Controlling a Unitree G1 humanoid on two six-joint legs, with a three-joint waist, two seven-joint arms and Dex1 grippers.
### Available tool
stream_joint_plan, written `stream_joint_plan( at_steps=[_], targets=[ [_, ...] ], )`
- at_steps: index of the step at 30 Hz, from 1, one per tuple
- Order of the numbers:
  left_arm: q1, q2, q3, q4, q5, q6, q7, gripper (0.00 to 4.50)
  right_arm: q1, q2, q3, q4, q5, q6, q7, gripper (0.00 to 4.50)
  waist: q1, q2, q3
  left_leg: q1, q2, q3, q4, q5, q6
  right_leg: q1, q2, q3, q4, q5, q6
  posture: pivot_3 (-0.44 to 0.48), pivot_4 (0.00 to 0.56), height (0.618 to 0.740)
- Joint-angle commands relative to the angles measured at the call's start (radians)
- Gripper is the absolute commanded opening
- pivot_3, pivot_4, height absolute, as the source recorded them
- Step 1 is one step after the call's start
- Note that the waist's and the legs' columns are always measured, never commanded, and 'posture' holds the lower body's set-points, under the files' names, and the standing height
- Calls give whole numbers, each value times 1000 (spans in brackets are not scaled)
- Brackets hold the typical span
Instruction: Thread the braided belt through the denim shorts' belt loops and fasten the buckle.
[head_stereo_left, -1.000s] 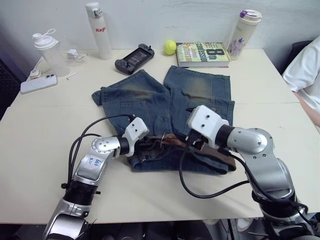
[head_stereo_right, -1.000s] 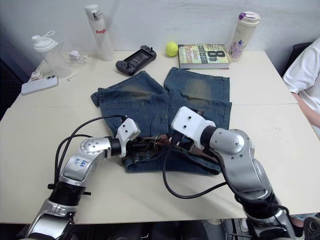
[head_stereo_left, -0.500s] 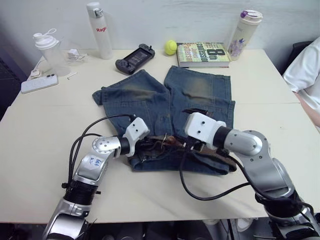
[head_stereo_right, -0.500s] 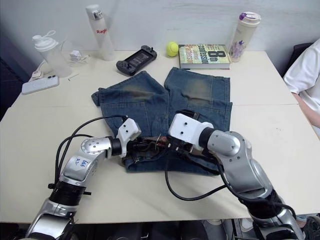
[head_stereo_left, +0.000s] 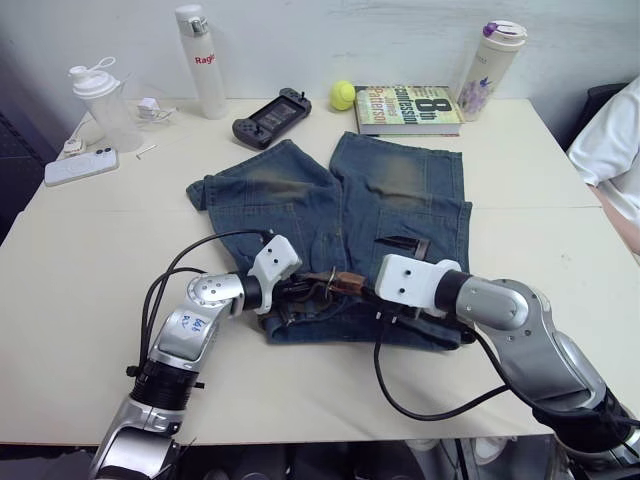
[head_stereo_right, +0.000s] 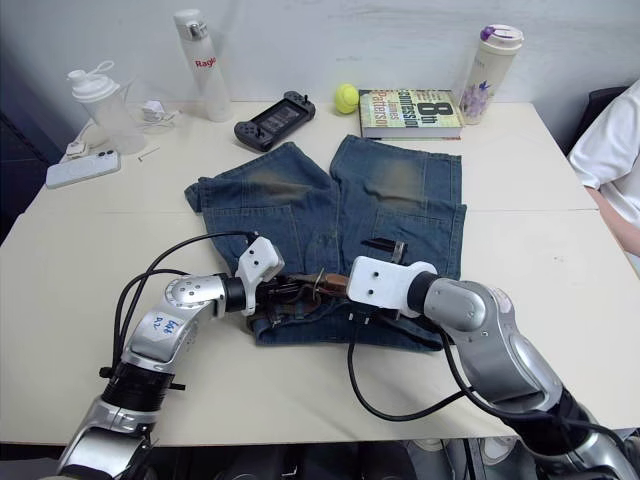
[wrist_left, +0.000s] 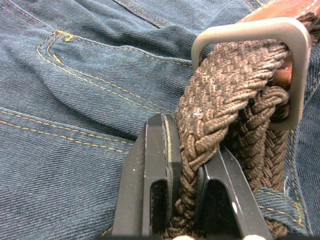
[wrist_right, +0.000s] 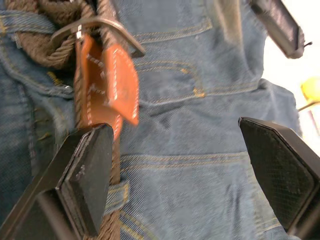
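Note:
The denim shorts (head_stereo_left: 300, 200) lie flat mid-table, waistband toward me. The braided belt (wrist_left: 220, 75) runs along the waistband and bunches at the silver buckle (wrist_left: 240, 31), which carries a tan leather tab (wrist_right: 107, 80). My left gripper (wrist_left: 189, 170) is shut on the braided strap just short of the buckle. It sits at the waistband's left part (head_stereo_left: 290, 290). My right gripper (wrist_right: 182, 175) hangs open over the waistband to the right of the buckle (wrist_right: 95, 22), one finger (wrist_right: 85, 175) beside the belt. A belt loop (wrist_right: 118, 196) crosses the strap there.
Along the table's far edge stand a white bottle (head_stereo_left: 203, 60), a shaker cup (head_stereo_left: 100, 95), a phone (head_stereo_left: 80, 167), a game controller (head_stereo_left: 270, 115), a tennis ball (head_stereo_left: 343, 94), a book (head_stereo_left: 405, 108) and a floral tumbler (head_stereo_left: 487, 68). A person's white sleeve (head_stereo_left: 612, 140) is at the right.
My right gripper has dropped a little, still over the waistband beside the buckle. The left gripper keeps its hold in place.

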Motion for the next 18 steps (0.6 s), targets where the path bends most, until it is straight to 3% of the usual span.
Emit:
stream_joint_plan(
  at_steps=[1,5,6,8,15,18],
  targets=[
    [1,-4,-16,-5,-12,6,-7,0,-29,24,16,-9,-31,-36,-20,4294,3,0,0,0,0,0,0,0,0,0,0,0,0,0,0,0,150,740],
    [1,-2,-15,-4,-11,6,-6,0,-39,28,22,-8,-39,-42,-13,4294,4,0,0,0,0,0,0,0,0,0,0,0,0,0,0,0,150,740],
    [0,-2,-15,-3,-10,5,-6,0,-37,25,22,-8,-41,-43,-11,4062,4,0,0,0,0,0,0,0,0,0,0,0,0,0,0,0,150,740],
    [0,-2,-14,-1,-10,6,-5,0,-31,17,25,-10,-47,-49,-8,3554,4,0,0,0,0,0,0,0,0,0,0,0,0,0,0,0,150,740],
    [-4,-3,-13,-1,-11,-1,-6,0,2,21,44,-14,-56,-52,3,185,5,0,0,0,0,0,0,0,0,0,0,0,0,0,0,0,150,740],
    [-6,-3,-8,-2,-12,-11,-5,0,8,25,52,-11,-65,-54,7,84,4,0,0,0,0,0,0,0,0,0,0,0,0,0,0,0,150,740]
  ],
)
